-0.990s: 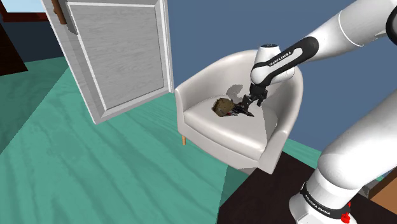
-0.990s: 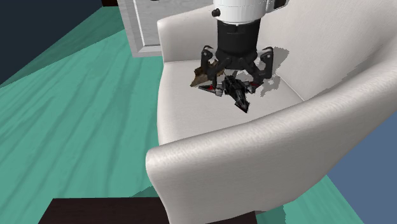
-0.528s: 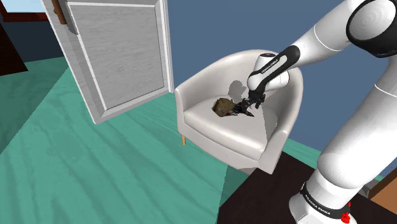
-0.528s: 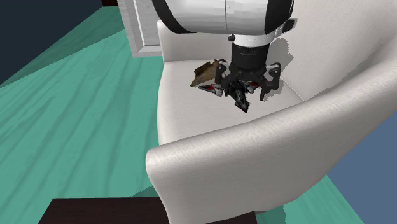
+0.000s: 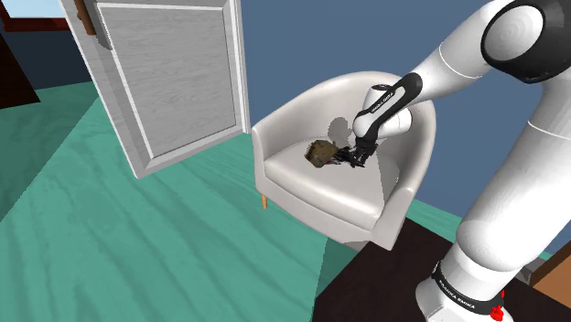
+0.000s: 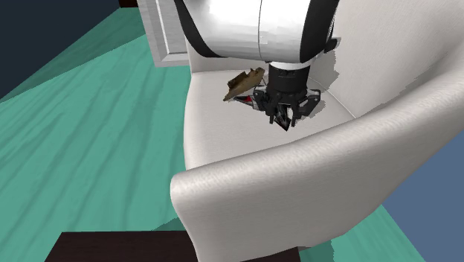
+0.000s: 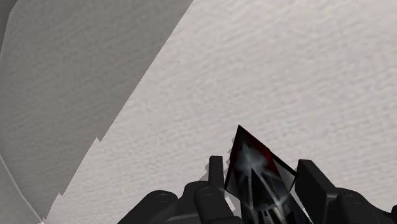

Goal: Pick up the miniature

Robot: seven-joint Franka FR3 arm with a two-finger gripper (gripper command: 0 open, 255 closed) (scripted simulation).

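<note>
Fingers [image 7: 315, 184] are seen pressed against both sides of the dark, pointed miniature [image 7: 256, 167], which rests on the white armchair [image 5: 302, 194] seat, right of centre in the shoulder view. Because its faces taper, it could be squeezed out and dropped when lifted.

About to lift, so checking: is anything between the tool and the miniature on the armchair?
Nothing visible. The miniature sits inside the tool, its fingers pressed against it. The brown object lies beside it on the armchair, not between.
</note>
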